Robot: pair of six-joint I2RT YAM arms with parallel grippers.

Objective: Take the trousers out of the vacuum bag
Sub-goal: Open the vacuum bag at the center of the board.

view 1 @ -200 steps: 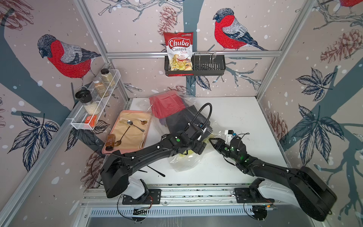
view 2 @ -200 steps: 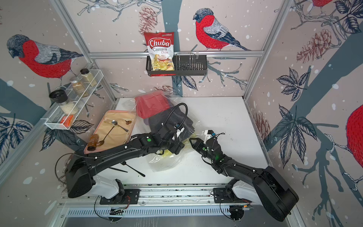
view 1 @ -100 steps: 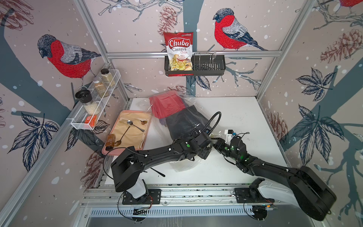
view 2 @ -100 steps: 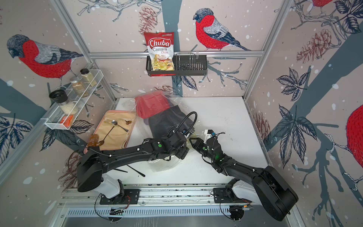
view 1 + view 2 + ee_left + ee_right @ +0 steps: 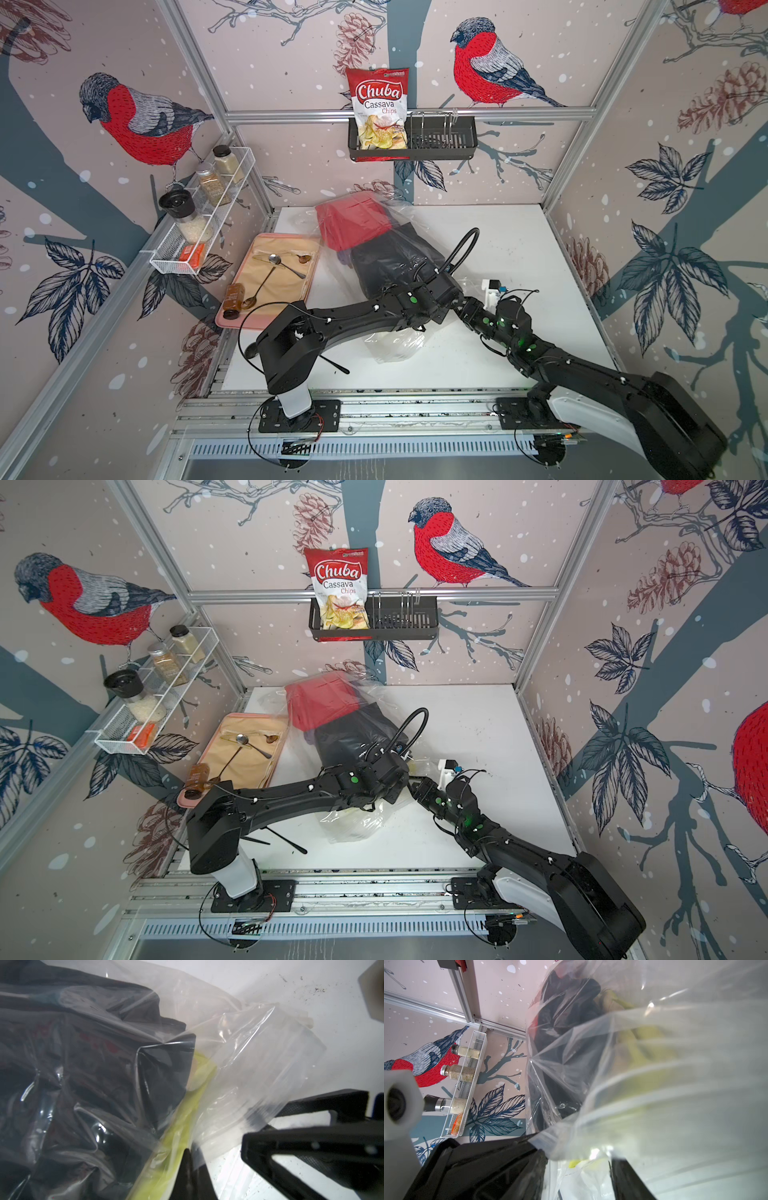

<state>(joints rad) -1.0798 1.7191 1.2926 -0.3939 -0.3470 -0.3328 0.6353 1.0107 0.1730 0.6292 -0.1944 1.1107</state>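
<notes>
The vacuum bag (image 5: 399, 347) (image 5: 353, 825) lies crumpled mid-table, holding red trousers (image 5: 353, 220) at the back and black trousers (image 5: 386, 257) in front of them. Yellow-green trousers (image 5: 178, 1136) (image 5: 645, 1043) show through the film beside the black ones (image 5: 93, 1064). My left gripper (image 5: 190, 1151) is shut, pinching the clear bag film (image 5: 249, 1059) next to the yellow-green cloth. My right gripper (image 5: 578, 1159) is open, its fingers (image 5: 625, 1178) apart with loose bag film between them. In both top views the two wrists meet over the bag's near end, hiding the fingertips.
A pink tray (image 5: 226, 322) with beige cloth, spoons and a brown bottle (image 5: 232, 297) sits left of the bag. A wire shelf (image 5: 199, 232) of jars hangs on the left wall. A chips packet (image 5: 378, 108) stands in a black basket (image 5: 440, 141). A black stick (image 5: 332, 363) lies near the front.
My left gripper has moved right toward the right gripper and closed on the bag film. The right gripper's jaws have opened a little wider.
</notes>
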